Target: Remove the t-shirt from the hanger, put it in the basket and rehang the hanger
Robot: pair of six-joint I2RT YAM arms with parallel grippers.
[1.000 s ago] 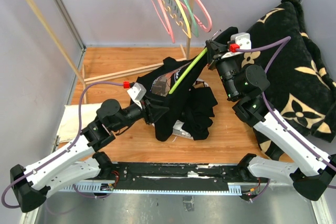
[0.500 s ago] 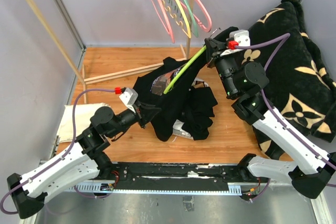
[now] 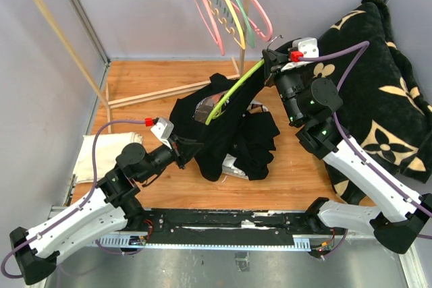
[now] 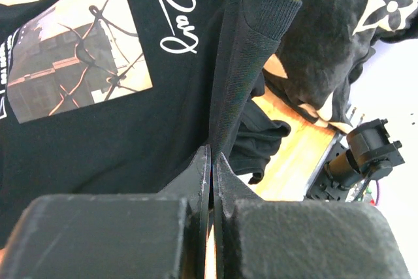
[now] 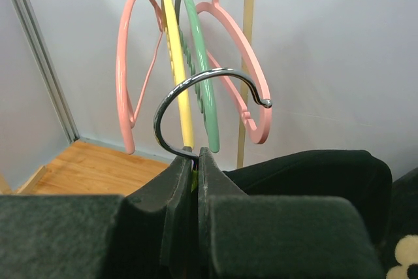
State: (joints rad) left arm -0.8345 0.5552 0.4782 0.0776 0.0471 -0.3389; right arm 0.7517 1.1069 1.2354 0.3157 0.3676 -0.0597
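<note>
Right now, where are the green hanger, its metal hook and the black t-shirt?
green hanger (image 3: 233, 92): top external view, middle of its visible arm.
metal hook (image 5: 228, 72): right wrist view, top of the curve.
black t-shirt (image 4: 130, 129): left wrist view, plain fabric below the print.

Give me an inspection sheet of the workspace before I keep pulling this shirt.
Surface: wooden table, garments heaped mid-table.
Job's things: black t-shirt draped on the lime green hanger, not yet off it.
Clutter: second dark garment pile; white cloth at the left edge; black patterned blanket on the right.
Grippers: left gripper shut on a t-shirt fold; right gripper shut on the hanger just below its metal hook.
Cables: a purple cable loops off each wrist; neither seen tangled in the t-shirt.
Surroundings: wooden rack carrying spare hangers in pink, yellow and green.
</note>
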